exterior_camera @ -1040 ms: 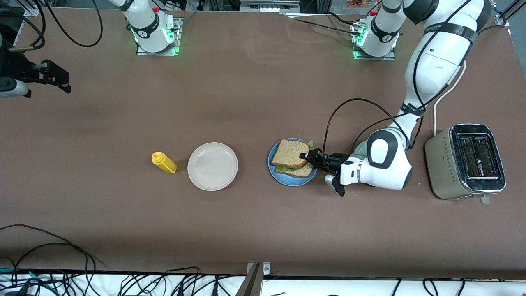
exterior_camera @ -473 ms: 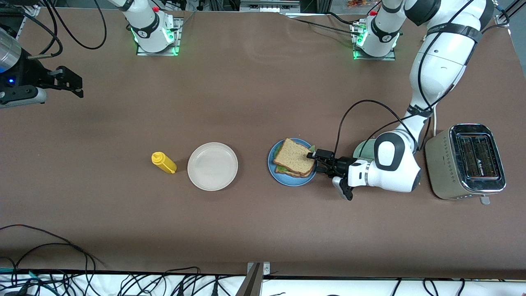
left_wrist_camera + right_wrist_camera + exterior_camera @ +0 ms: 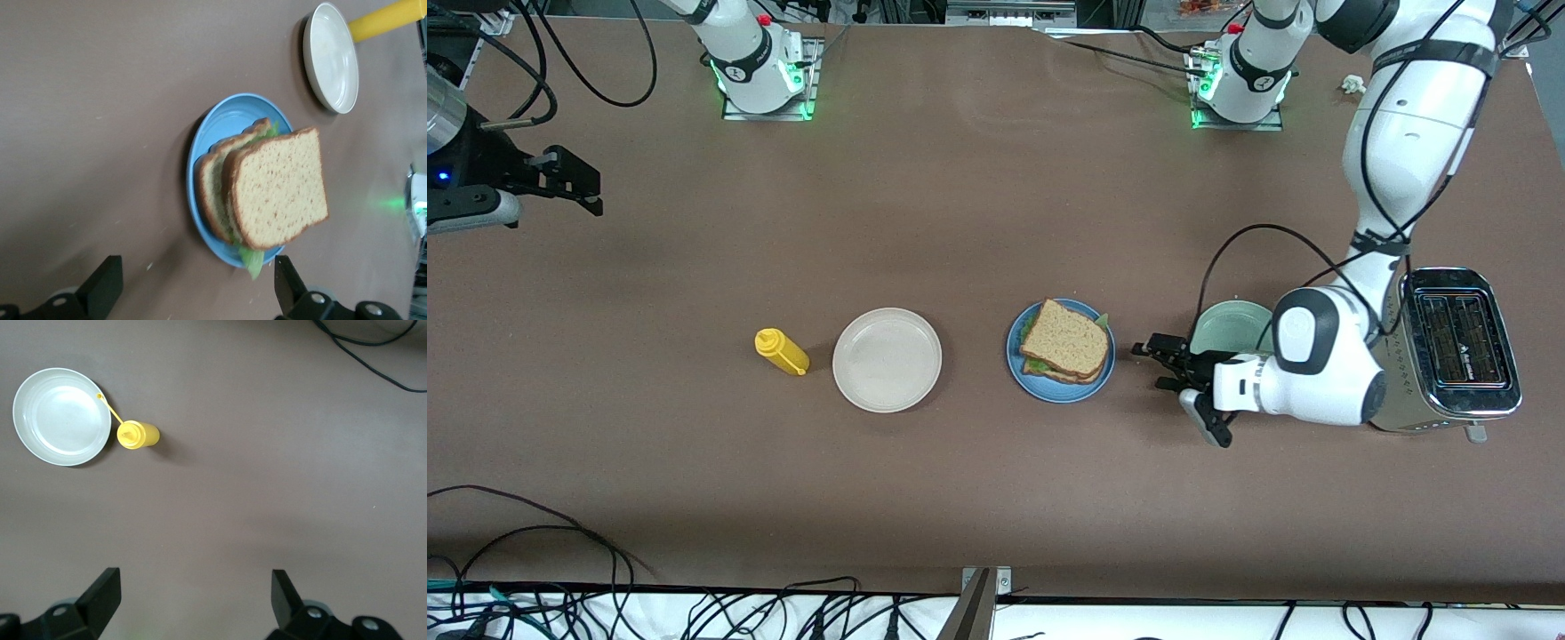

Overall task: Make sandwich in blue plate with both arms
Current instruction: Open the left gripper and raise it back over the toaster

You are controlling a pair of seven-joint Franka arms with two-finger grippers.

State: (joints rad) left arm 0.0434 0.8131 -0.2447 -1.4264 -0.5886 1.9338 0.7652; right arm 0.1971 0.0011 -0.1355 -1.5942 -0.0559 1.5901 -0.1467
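1. Sandwich (image 3: 1066,342): both bread slices and lettuce stacked on the blue plate (image 3: 1032,378), beside the beige plate (image 3: 887,359).
2. Left gripper (image 3: 1156,364): fingers apart, empty, low beside the blue plate.
3. Right gripper (image 3: 583,182): fingers apart, waiting at the right arm's end of the table.
4. Step: assembly looks complete; next, the left arm lifts clear.

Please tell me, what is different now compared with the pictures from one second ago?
The left claw let go of the top bread slice, opened, and drew back from the sandwich toward the toaster. The slice now lies flat on the sandwich in the blue plate. The right claw shifted slightly at its end of the table, open. The beige plate, yellow bottle and green plate stayed put.
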